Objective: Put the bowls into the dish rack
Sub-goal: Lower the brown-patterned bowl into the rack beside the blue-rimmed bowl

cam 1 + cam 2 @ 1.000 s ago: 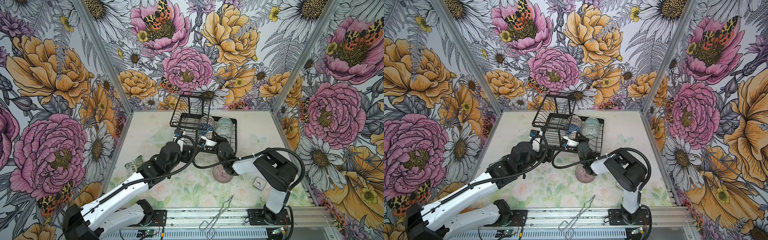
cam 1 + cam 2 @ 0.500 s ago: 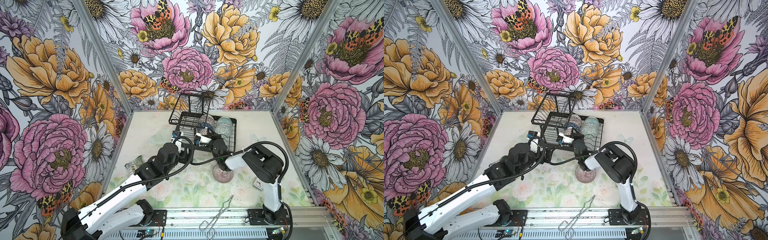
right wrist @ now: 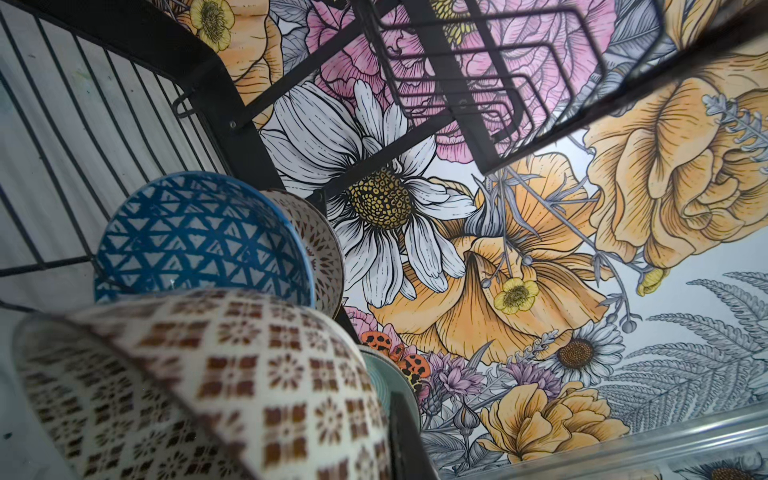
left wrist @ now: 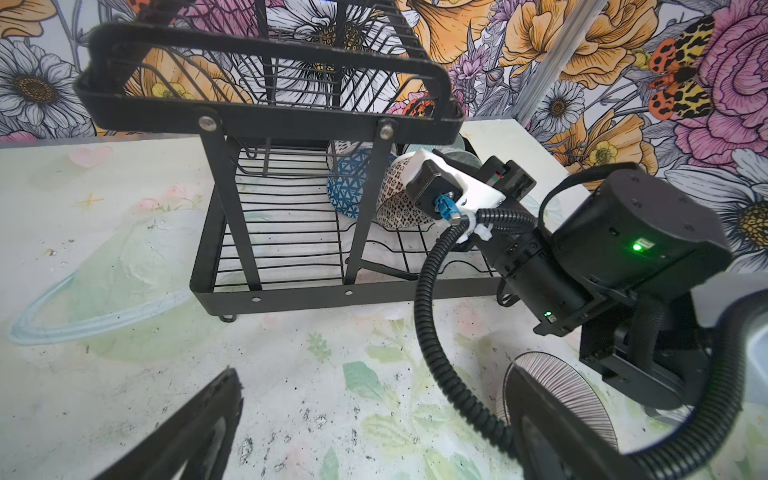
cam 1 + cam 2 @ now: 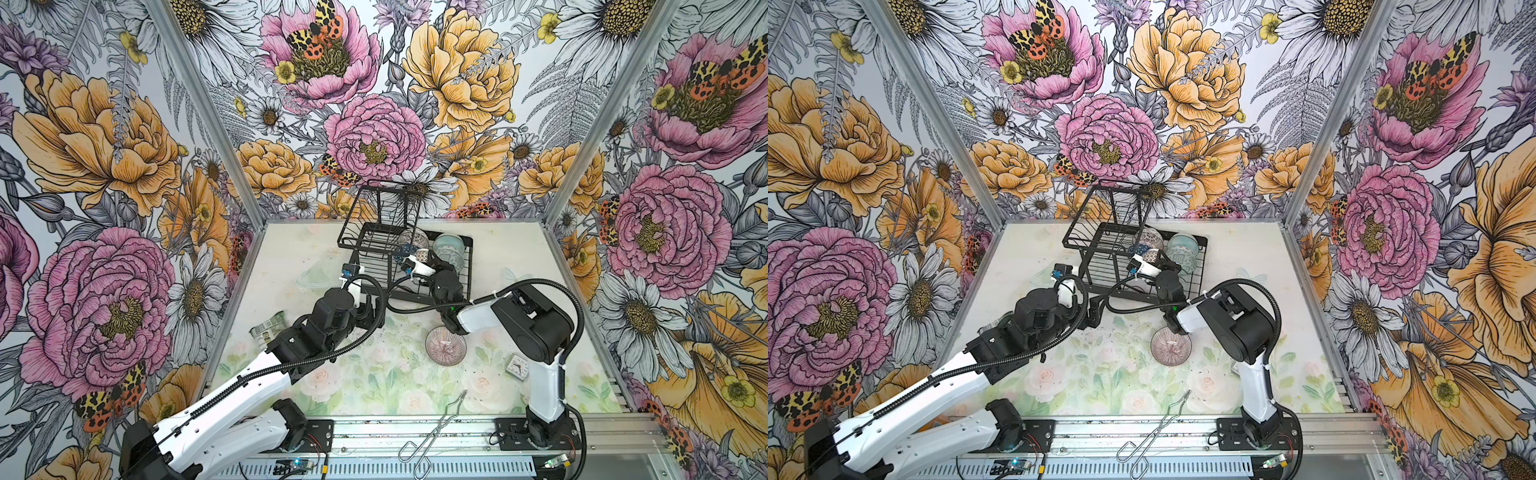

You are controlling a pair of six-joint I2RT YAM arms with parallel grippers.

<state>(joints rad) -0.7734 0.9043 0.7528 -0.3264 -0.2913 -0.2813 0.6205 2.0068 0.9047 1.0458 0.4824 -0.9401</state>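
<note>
1. My right gripper is clamped on the lattice bowl, which sits tilted in the dish rack's lower tray, just beside the blue triangle bowl.
2. My left gripper is spread wide and empty, near the rack's front.
3. Next, I judge: seat the bowl and let go. The pink bowl is on the table.

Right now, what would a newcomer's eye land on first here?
The loud floral walls all round. Next, the black dish rack at the far middle of the table, where the right jaws pinch a white lattice bowl; a pink bowl sits in front of it.
</note>
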